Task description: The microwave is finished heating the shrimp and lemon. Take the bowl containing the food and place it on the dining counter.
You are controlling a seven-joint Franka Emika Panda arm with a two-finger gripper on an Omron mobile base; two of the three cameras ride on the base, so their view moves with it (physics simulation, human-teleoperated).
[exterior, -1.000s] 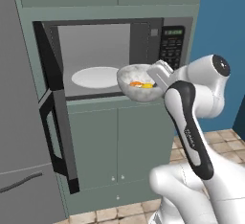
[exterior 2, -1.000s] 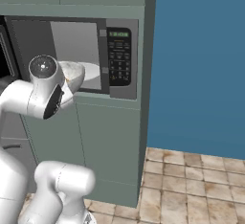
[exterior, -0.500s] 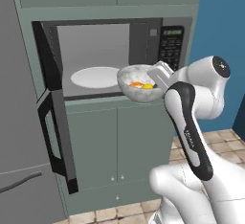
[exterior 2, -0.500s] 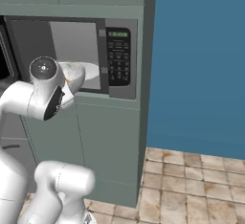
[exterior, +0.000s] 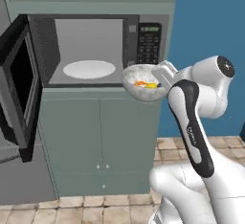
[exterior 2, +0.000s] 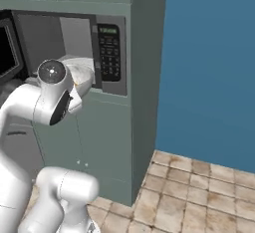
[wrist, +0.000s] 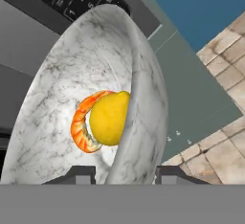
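Note:
The whitish-grey marbled bowl (exterior: 139, 92) hangs in the air just outside the microwave (exterior: 91, 46), in front of its lower right corner below the keypad (exterior: 148, 43). My gripper (exterior: 160, 74) is shut on the bowl's right rim. In the hand view the rim of the bowl (wrist: 62, 84) passes between my fingers (wrist: 79, 174), with my gripper (wrist: 125, 175) clamped on it. Inside lie the orange shrimp (wrist: 79, 127) and the yellow lemon (wrist: 110, 117), touching each other. From the right base, my arm partly hides the bowl (exterior 2: 82, 70). The dining counter is out of view.
The microwave door (exterior: 19, 84) stands wide open to the left. A flat white plate (exterior: 89, 69) stays inside the cavity. Green cabinets (exterior: 100, 141) are below, a blue wall (exterior 2: 209, 67) to the right, and tiled floor (exterior 2: 199, 197) beneath.
The whole picture has shifted, so the base has moved. The bowl, still in my gripper, now sits clear of the cavity, further right relative to the plate.

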